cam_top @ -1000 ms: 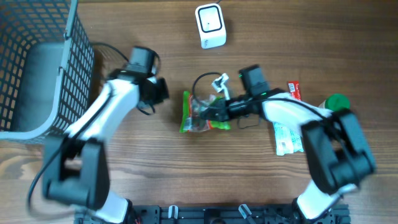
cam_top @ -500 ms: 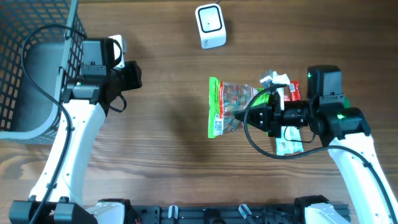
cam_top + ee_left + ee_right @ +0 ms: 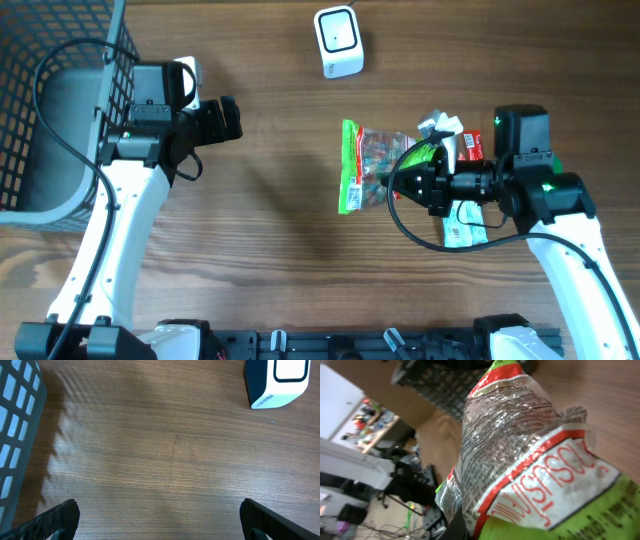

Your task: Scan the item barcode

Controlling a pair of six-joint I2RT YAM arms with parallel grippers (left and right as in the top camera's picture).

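tabletop (image 3: 270, 250): scan step in hand, I'd say. The item is picked up but not yet presented to the scanner.
basket (image 3: 30, 60): upper left, well away from the path.
left end effector (image 3: 230, 118): released and empty, just right of the basket, out of the way.
right end effector (image 3: 400, 182): clenched on the snack bag's right edge.
snack bag (image 3: 368, 165): right of centre, apparently held off the tabletop. Barcode position: cannot tell.
scanner (image 3: 338, 41): top centre, above-left of the bag. Next move: carry the bag up to it and turn the barcode side toward its window. Nothing in between.
packets (image 3: 462, 222): loose pile under the right arm, clear of the route.
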